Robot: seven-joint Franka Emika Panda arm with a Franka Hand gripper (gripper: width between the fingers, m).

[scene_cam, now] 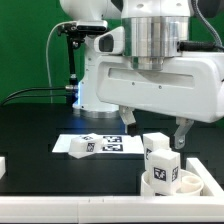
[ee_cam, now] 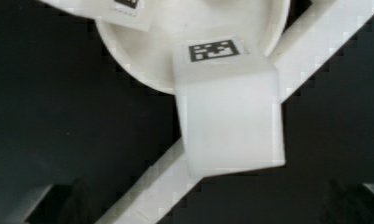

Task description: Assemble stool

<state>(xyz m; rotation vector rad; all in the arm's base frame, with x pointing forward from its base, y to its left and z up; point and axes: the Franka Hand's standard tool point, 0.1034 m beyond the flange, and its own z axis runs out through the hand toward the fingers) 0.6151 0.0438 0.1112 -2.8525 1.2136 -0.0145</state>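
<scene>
The round white seat (scene_cam: 186, 181) lies on the black table at the exterior view's lower right. A chunky white leg (scene_cam: 160, 160) with a black-and-white tag stands up from it. In the wrist view the seat (ee_cam: 138, 38) and the tagged leg (ee_cam: 230, 108) lie straight below the camera. My gripper (scene_cam: 153, 129) hovers just above the leg, open and empty, with one finger on each side. Its dark fingertips (ee_cam: 49, 205) show only at the wrist picture's corners, around the gripper's middle (ee_cam: 210, 212). Another tagged white leg (scene_cam: 79, 147) lies on the table to the exterior view's left.
The marker board (scene_cam: 112, 144) lies flat behind that loose leg. A white bar (scene_cam: 90, 208) runs along the table's front edge and crosses the wrist view (ee_cam: 319, 52) beside the seat. A small white piece (scene_cam: 3, 165) sits at the exterior view's left edge.
</scene>
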